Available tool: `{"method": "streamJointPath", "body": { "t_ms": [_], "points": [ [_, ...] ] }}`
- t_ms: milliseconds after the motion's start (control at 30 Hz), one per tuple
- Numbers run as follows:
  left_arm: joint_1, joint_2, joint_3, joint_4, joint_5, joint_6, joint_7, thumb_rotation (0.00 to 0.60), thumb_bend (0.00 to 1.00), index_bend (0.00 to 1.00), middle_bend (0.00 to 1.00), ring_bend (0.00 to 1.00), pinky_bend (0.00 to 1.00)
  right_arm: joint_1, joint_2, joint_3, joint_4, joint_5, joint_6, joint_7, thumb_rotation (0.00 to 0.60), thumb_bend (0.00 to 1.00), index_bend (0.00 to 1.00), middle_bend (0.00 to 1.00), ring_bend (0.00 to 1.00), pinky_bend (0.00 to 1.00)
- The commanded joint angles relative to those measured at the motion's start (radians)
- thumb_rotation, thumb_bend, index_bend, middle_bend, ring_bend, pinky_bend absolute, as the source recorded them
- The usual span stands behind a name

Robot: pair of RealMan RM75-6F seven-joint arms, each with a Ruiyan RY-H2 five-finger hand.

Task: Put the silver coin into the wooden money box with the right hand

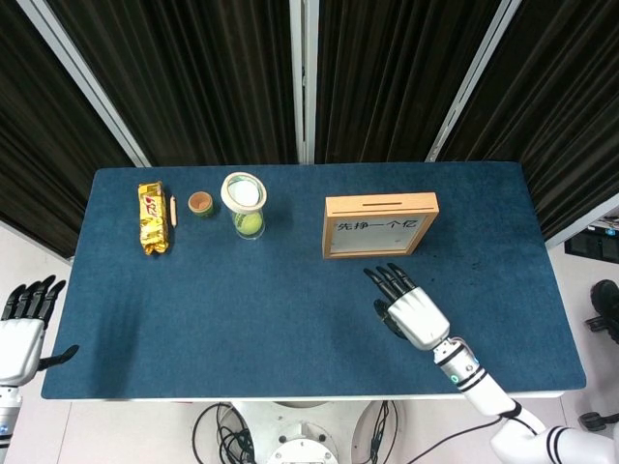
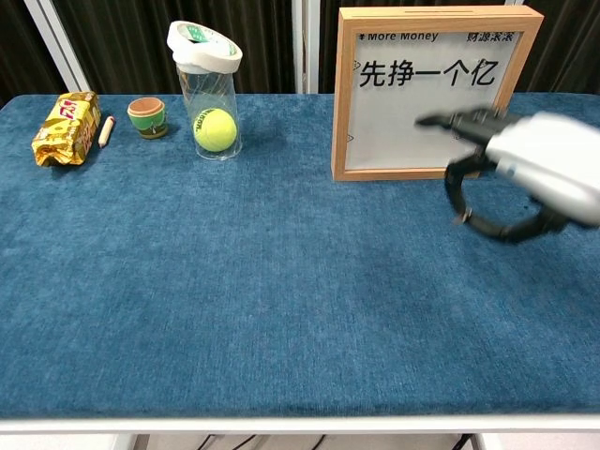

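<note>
The wooden money box (image 1: 379, 224) (image 2: 436, 89) stands upright at the back of the blue table, its slot (image 1: 379, 203) in the top edge. My right hand (image 1: 411, 311) (image 2: 525, 173) hangs raised above the cloth just in front of the box's lower right corner, blurred by motion. Its thumb and a finger curl together and pinch the small silver coin (image 2: 459, 218); the other fingers point at the box. The head view hides the coin under the hand. My left hand (image 1: 21, 329) hangs off the table's left edge, fingers spread and holding nothing.
A clear tube with a tennis ball (image 1: 247, 205) (image 2: 211, 94), a small pot (image 1: 200, 203) (image 2: 147, 116), a thin stick (image 1: 173, 210) (image 2: 107, 130) and a gold snack packet (image 1: 152, 217) (image 2: 67, 127) stand at the back left.
</note>
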Motion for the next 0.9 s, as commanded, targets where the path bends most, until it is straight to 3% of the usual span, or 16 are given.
{"method": "streamJointPath", "body": {
  "t_ms": [33, 300, 500, 633, 900],
  "points": [
    [-0.001, 0.0, 0.0, 0.0, 0.003, 0.001, -0.001, 0.6, 0.12, 0.05, 0.0, 0.0, 0.0, 0.005, 0.158, 0.09, -0.195, -0.017, 0.101, -0.023, 0.6, 0.36, 0.72, 0.0, 0.0, 0.0],
    [-0.008, 0.003, 0.0, -0.007, 0.008, -0.006, 0.0, 0.6, 0.12, 0.05, 0.0, 0.0, 0.0, 0.047, 0.315, 0.257, -0.414, 0.096, 0.084, -0.197, 0.6, 0.36, 0.74, 0.0, 0.0, 0.0],
    [-0.01, 0.008, 0.001, -0.011, 0.014, -0.006, -0.011, 0.6, 0.12, 0.05, 0.0, 0.0, 0.0, 0.143, 0.312, 0.414, -0.536, 0.531, -0.027, -0.583, 0.6, 0.38, 0.74, 0.0, 0.0, 0.0],
    [-0.01, 0.012, 0.006, -0.014, 0.013, -0.014, -0.015, 0.6, 0.12, 0.05, 0.0, 0.0, 0.0, 0.242, 0.293, 0.473, -0.557, 0.814, -0.093, -0.708, 0.6, 0.38, 0.74, 0.0, 0.0, 0.0],
    [-0.01, 0.015, 0.005, -0.009, 0.01, -0.016, -0.029, 0.6, 0.12, 0.05, 0.0, 0.0, 0.0, 0.426, 0.227, 0.505, -0.475, 1.112, -0.08, -0.872, 0.6, 0.38, 0.74, 0.0, 0.0, 0.0]
  ]
}}
